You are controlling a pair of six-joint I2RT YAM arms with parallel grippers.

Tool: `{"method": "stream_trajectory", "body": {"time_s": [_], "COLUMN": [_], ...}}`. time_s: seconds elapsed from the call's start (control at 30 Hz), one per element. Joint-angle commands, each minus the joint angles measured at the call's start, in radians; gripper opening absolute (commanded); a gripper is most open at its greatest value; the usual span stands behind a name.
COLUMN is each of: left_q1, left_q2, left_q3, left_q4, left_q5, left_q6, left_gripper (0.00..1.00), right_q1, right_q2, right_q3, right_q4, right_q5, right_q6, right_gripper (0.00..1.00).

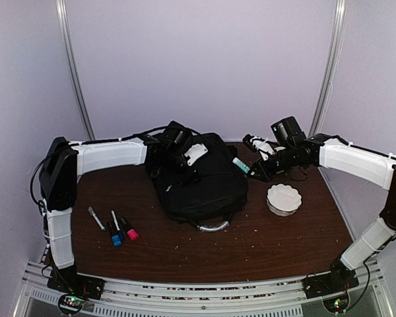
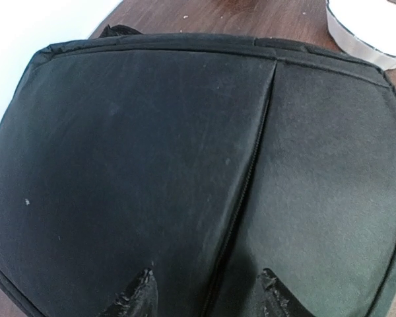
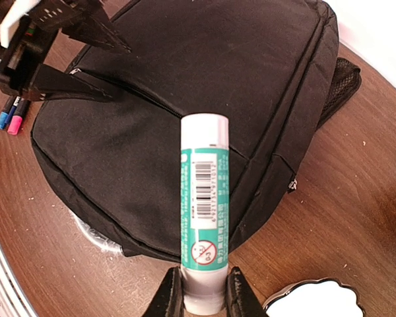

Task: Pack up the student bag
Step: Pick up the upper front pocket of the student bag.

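The big black cloth student bag (image 1: 201,181) is laid flat in the middle of the brown wooden desk (image 1: 185,254). The left hand (image 2: 204,297) is half open close over it. A white and green glue stick (image 3: 204,211) is gripped by the right hand (image 3: 203,292).

Label on the glue stick (image 3: 204,218)
We see a barcode with unreadable digits, a red prohibition circle and blurred print on teal.
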Motion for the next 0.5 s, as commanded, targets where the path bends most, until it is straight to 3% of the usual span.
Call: {"method": "stream_trajectory", "body": {"time_s": [0.0, 0.17, 0.47], "left_q1": [-0.016, -0.022, -0.042], "left_q2": [0.046, 0.079, 0.096], "left_q3": [0.077, 0.095, 0.122], "left_q4": [-0.078, -0.088, -0.077], "left_q5": [-0.066, -0.172, -0.256], "left_q6": [0.054, 0.059, 0.091], "left_gripper": [0.52, 0.44, 0.19], "right_q1": [-0.005, -0.009, -0.011], "right_q2": [-0.018, -0.028, -0.007], "right_q3": [-0.008, -0.02, -0.016], "right_q4": [0.036, 0.046, 0.043], "right_q5": [-0.007, -0.011, -0.025], "right_q6": [-0.009, -0.011, -0.013], "right_gripper": [0.06, 0.06, 0.06]}}
